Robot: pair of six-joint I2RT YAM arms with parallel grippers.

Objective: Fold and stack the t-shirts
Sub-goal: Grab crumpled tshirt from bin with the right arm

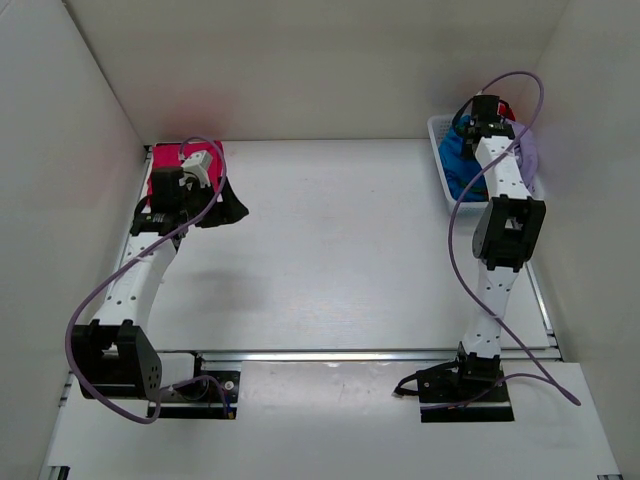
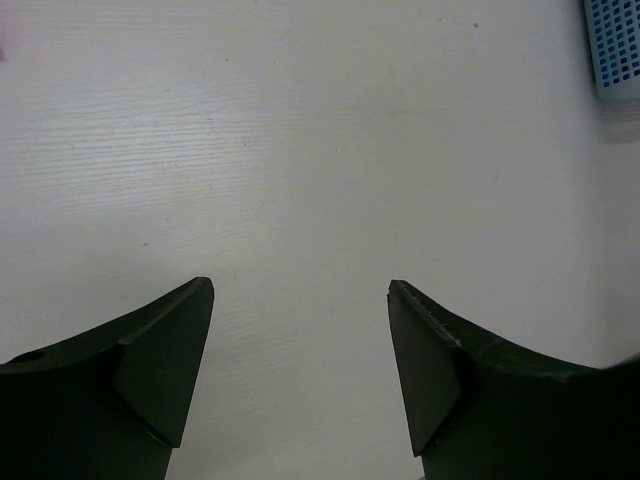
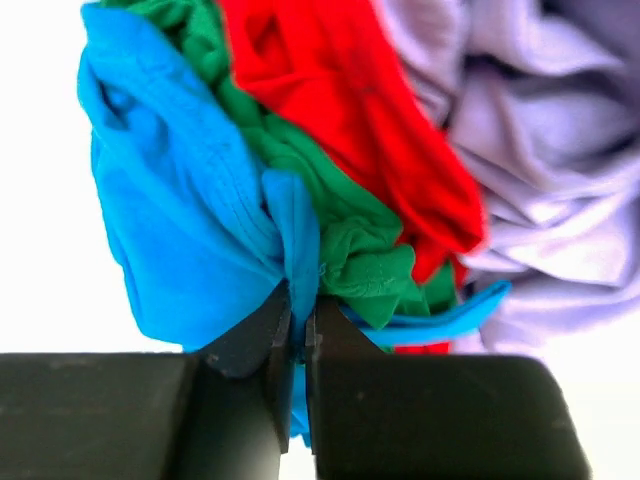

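A white table [image 1: 330, 250] with faint wood grain stands boxed in by plain white walls [image 1: 300, 60] on three sides. The light is soft and even. A metal rail [image 1: 350, 355] crosses the near edge.

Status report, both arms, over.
Right gripper shut on blue t-shirt in basket. Left gripper open, empty, over table. Green t-shirt, red t-shirt bunched against blue.
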